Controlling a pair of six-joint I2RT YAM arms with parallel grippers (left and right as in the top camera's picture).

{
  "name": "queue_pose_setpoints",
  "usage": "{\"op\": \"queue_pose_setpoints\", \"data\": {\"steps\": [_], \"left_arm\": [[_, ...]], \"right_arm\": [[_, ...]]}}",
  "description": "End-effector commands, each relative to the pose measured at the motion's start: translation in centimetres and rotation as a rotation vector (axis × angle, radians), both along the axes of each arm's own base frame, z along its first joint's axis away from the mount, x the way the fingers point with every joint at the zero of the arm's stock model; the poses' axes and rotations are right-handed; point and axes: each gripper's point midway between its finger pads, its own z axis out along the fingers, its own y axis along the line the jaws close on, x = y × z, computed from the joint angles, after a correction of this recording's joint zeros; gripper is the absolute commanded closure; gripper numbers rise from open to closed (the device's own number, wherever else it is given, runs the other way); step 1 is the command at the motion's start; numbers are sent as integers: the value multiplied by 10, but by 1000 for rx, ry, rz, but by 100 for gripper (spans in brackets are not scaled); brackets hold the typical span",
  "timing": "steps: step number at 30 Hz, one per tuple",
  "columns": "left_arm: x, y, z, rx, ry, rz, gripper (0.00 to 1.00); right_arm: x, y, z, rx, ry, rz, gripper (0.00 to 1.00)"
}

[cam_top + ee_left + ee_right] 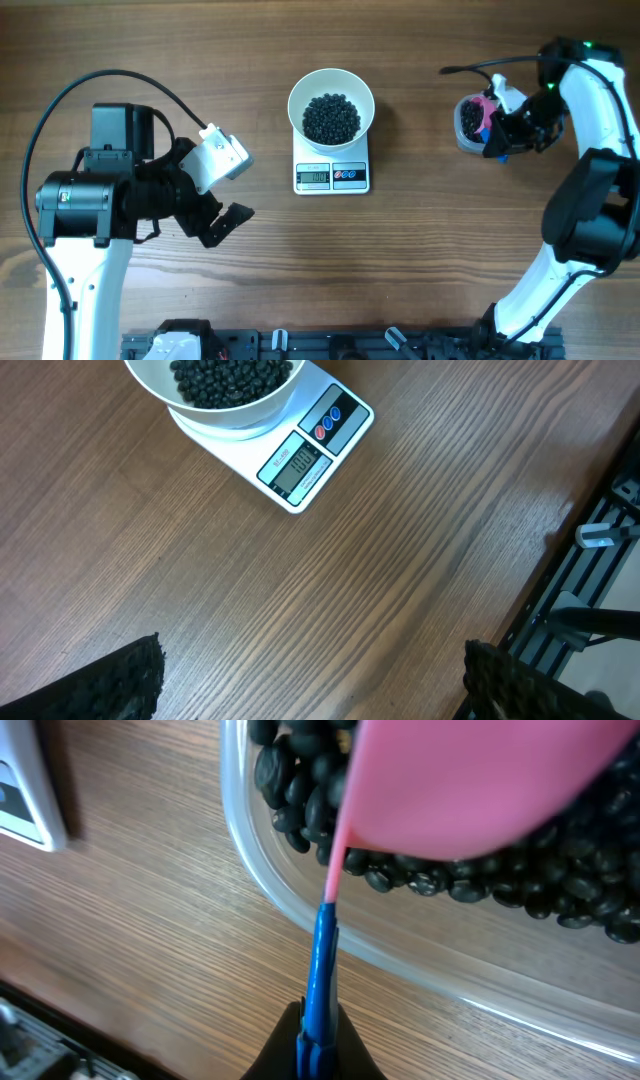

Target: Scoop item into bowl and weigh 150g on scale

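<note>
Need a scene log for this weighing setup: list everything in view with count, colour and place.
bowl: one, white, on the scale
beans: many, black, a heap in the bowl, more in the tub
scale: one, white, table centre, under the bowl
tub: one, clear, right side of the table
scoop: one, pink with a blue handle, over the tub's beans
table: one, brown wood, under everything
left end effector: one, black, open, over bare table left of the scale
right end effector: one, black, shut on the scoop's handle at the tub
</note>
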Motion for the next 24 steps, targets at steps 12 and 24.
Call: {"op": "queue_pose_setpoints", "data": {"steps": [12,24], "left_arm": [[2,1,8,-4,-36,-8,0],[2,1,8,-4,-36,-8,0]], "right_arm": [[-20,-19,-14,261,16,-195,96],[-18,-27,10,464,-73,-279,96]]}}
